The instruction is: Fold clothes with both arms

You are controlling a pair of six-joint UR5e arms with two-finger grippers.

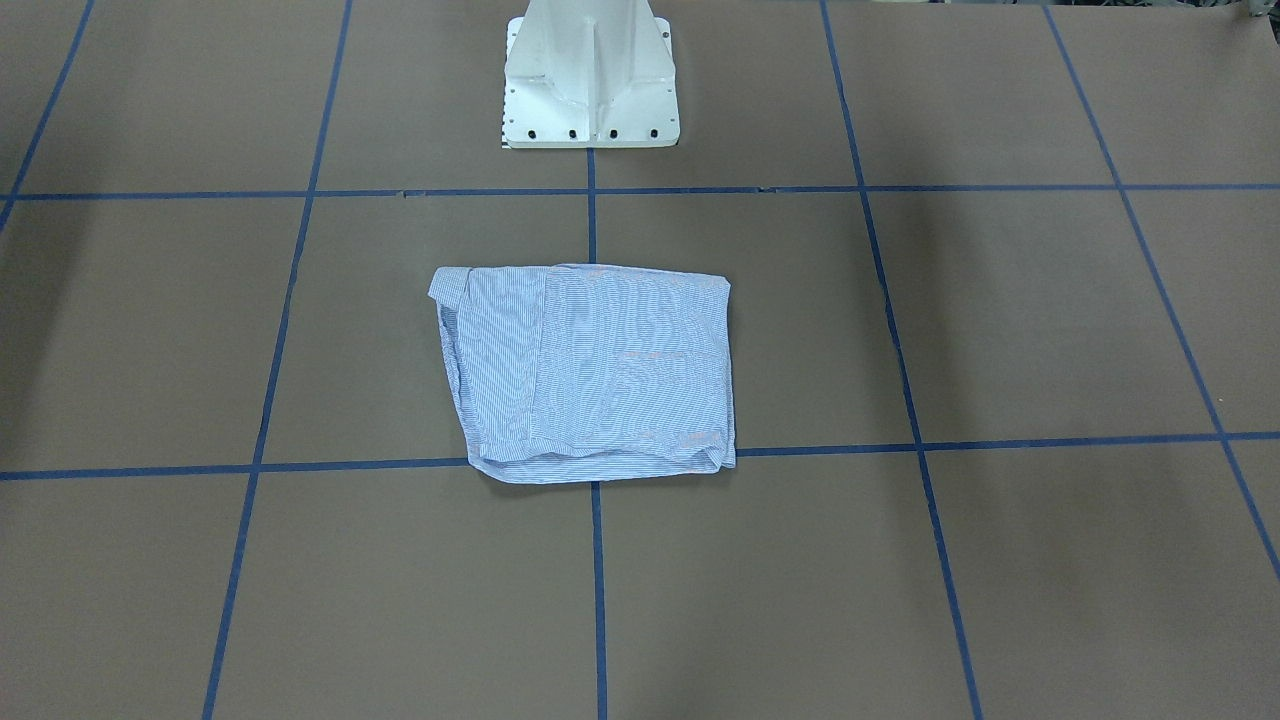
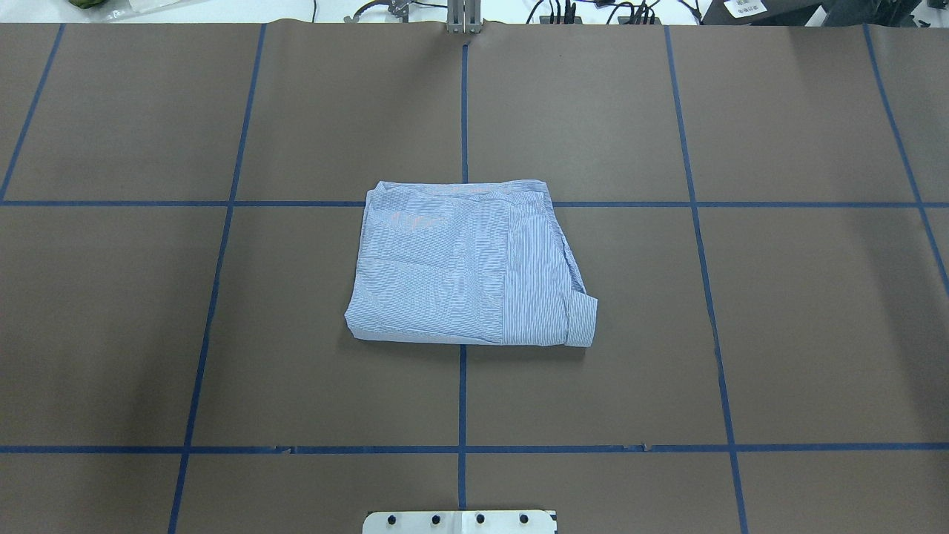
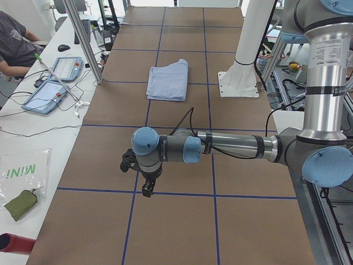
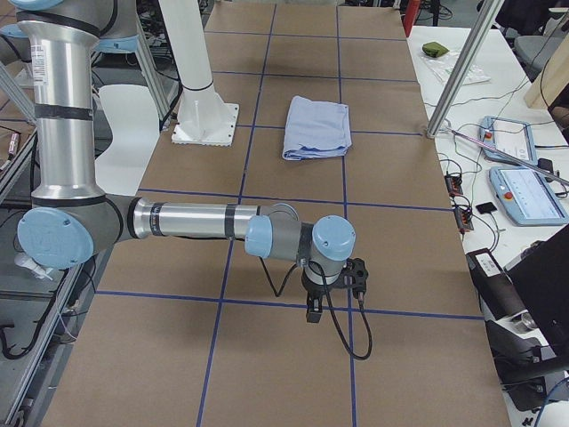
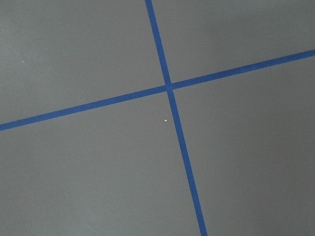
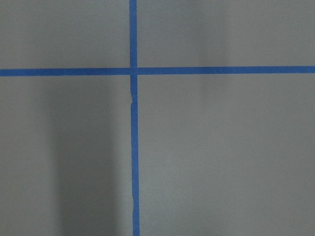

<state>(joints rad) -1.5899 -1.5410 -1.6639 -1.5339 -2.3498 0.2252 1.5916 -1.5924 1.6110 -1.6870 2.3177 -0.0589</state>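
The clothes are one light blue striped shirt (image 1: 590, 370) folded into a flat rectangle at the table's middle, also seen in the overhead view (image 2: 460, 267) and both side views (image 3: 168, 83) (image 4: 317, 127). Neither arm touches it. The left gripper (image 3: 148, 190) hangs far from the shirt, over a blue tape crossing near the table's left end. The right gripper (image 4: 313, 313) hangs over a tape line near the right end. Both show only in the side views, so I cannot tell whether they are open or shut. The wrist views hold only brown table and blue tape.
The white pedestal base (image 1: 590, 90) stands just behind the shirt. Along the far side runs a white bench with tablets (image 3: 47, 96), cables, an aluminium post (image 3: 83, 41) and a green pouch (image 3: 21, 203). A seated person (image 3: 14, 49) is at that bench.
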